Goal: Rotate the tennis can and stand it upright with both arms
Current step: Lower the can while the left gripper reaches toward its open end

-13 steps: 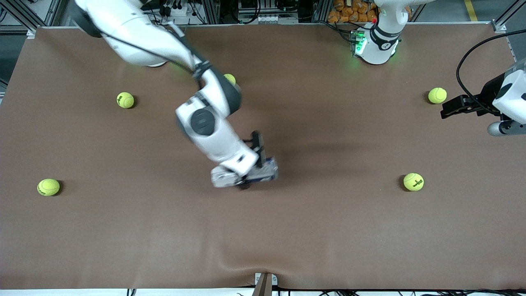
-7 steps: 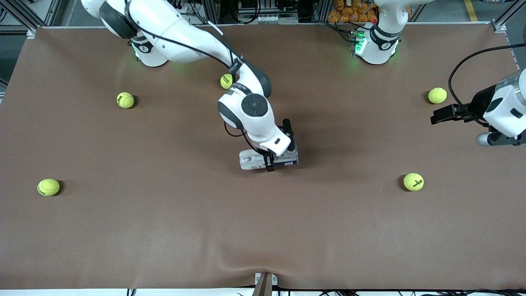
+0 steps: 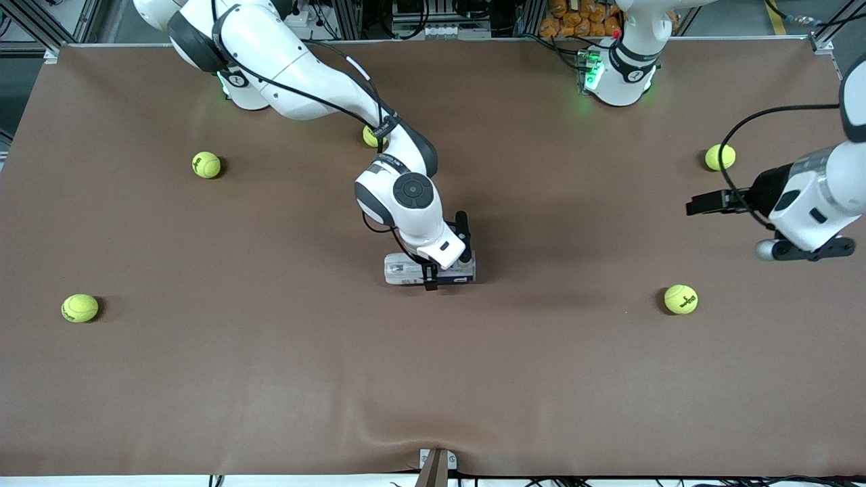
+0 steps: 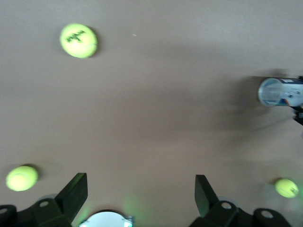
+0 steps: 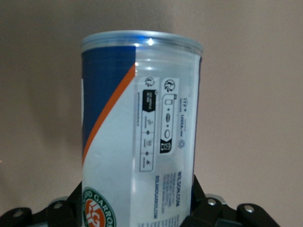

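My right gripper [image 3: 429,276] straddles the tennis can [image 3: 429,270] lying at frame center; whether it's clamped I cannot tell. Light, slick, thin-walled: grip mid-body, gently. My left gripper [image 3: 700,203] waits spread, frame right

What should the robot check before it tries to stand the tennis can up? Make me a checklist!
1. Tennis can standing up: not ok. It lies on its side on the table.
2. Right hand at the can: ok. It sits around the can's middle.
3. Left hand open and ready: ok.
4. Left hand close enough to help: not ok. It hangs over the left arm's end of the table, well apart from the can.
5. Tennis balls out of the way: ok. None touches the can.
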Robot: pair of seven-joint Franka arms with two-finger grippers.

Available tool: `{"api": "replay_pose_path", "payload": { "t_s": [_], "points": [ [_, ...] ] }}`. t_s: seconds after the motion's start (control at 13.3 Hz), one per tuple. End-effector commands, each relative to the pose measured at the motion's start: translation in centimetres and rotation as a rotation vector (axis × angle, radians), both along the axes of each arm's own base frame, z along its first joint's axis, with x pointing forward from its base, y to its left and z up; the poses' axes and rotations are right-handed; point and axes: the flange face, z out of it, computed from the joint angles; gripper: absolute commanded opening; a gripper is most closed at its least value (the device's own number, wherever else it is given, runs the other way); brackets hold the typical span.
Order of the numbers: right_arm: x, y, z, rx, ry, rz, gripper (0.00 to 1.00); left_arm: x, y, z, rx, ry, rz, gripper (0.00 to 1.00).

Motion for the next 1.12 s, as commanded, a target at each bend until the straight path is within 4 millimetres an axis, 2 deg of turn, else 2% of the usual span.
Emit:
{"api": "replay_pose_path", "payload": {
  "t_s": [0.0,0.15,0.22,0.38,0.53,0.67,0.75,0.82,1.05],
  "points": [
    [-0.3,0.4,0.5,-0.021,-0.044,0.014,1.00,1.8,-0.8,-3.3,-0.097,0.023,0.004,1.00],
    [0.3,-0.1,1.5,-0.020,-0.052,0.008,1.00,3.0,-1.8,-6.1,-0.176,0.039,0.032,1.00],
    [0.3,0.0,2.9,-0.017,-0.056,0.006,1.00,3.6,-2.9,-7.5,-0.219,0.045,0.041,1.00],
    [-0.4,0.6,5.1,-0.024,-0.035,0.001,1.00,4.6,-4.1,-10.5,-0.316,0.076,0.087,1.00],
    [-1.0,0.8,8.3,-0.022,-0.015,-0.019,1.00,5.4,-5.4,-13.9,-0.449,0.114,0.166,1.00],
    [-1.3,0.4,11.6,0.029,0.061,-0.091,1.00,5.6,-8.0,-17.1,-0.542,0.138,0.239,1.00],
    [-0.8,-0.4,12.9,0.049,0.085,-0.132,1.00,5.7,-9.0,-18.3,-0.575,0.147,0.265,1.00],
    [0.7,-2.5,14.1,0.066,0.105,-0.221,1.00,5.8,-10.2,-19.9,-0.622,0.175,0.298,1.00],
    [3.4,-7.2,15.7,0.044,0.145,-0.499,1.00,5.4,-13.2,-24.1,-0.747,0.228,0.344,1.00]
  ]
}}
